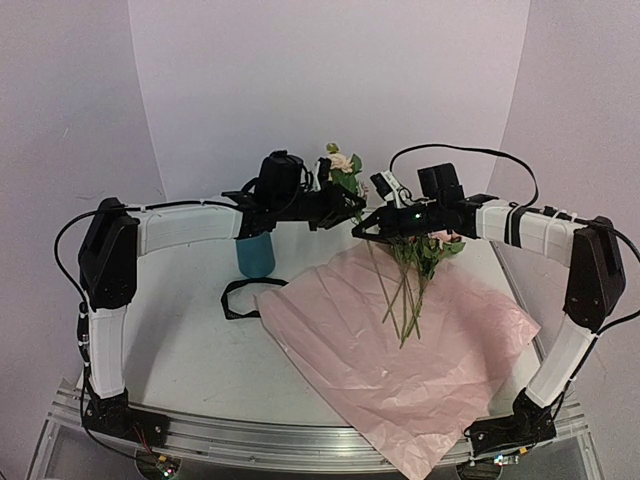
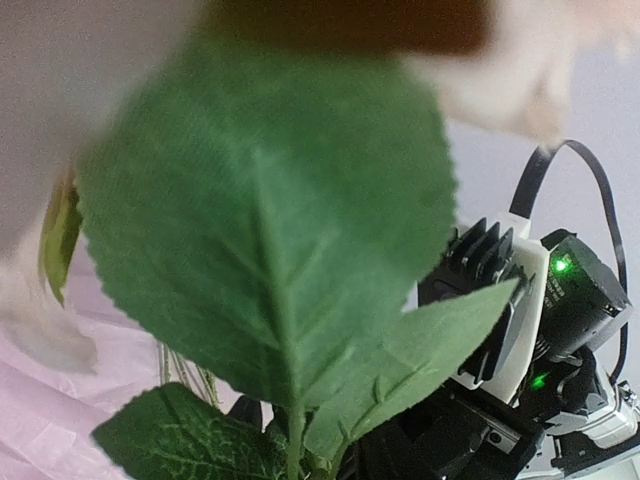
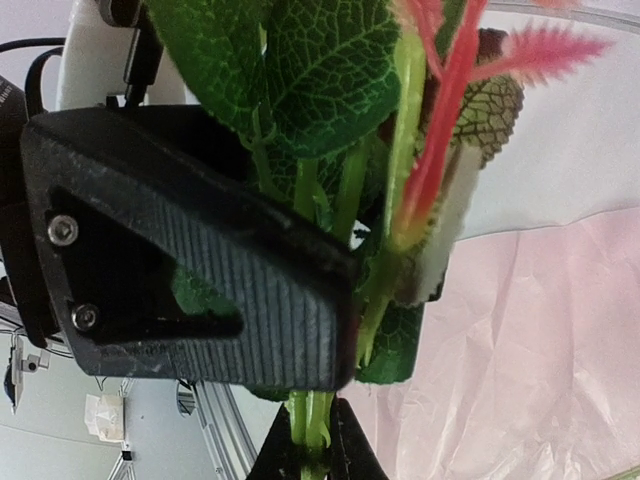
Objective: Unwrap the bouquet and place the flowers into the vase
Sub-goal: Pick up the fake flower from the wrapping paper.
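The right fingers [image 3: 200, 270] pinch the stems of the flowers [image 1: 405, 290] at frame centre, above the pink paper [image 1: 400, 380]. The left fingers [image 1: 345, 207] sit beside the blossoms, and leaves hide whether they are spread or pressed together. The vase [image 1: 256, 256] stands left of centre.

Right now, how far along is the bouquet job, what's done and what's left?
Done: the pink paper lies spread open, and the black ribbon lies loose by the vase. In hand: the right tool is shut on the flowers, stems dangling over the paper; the left tool is up at one rose, grip unclear. Left: getting flowers into the vase; none show there, though the left arm hides its rim.
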Motion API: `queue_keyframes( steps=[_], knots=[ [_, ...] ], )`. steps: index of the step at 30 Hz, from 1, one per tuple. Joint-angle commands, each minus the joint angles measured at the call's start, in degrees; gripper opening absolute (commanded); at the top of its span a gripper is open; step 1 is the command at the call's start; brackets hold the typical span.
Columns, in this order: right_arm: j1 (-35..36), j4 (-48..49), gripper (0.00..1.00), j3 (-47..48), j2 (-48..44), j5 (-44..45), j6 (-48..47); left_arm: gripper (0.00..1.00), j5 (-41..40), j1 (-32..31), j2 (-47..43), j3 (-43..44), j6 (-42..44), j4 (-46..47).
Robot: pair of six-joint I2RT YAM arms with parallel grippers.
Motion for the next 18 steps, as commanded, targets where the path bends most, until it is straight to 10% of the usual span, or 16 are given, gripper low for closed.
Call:
queue_keyframes(
  steps=[1,6,13,18],
  knots=[
    [0.1,1.8,0.06,2.7,-0.4,-2.4,-0.3,0.27,0.6,0.1,0.4,2.7,-0.2,1.9],
    [0.1,1.7,0.33,2.2,-0.5,-1.5,-0.2,0.0,0.5,0.4,-0.3,2.1,0.6,1.7],
    [0.1,1.5,0.84,-0.4,-2.9,2.7,-1.2,0.0,-2.5,1.5,-3.9,2.0,8.3,-3.6],
    [0.1,1.1,0.95,-2.0,-5.5,5.3,-2.7,0.0,-6.1,2.3,-6.9,4.2,17.3,-10.4]
  ],
)
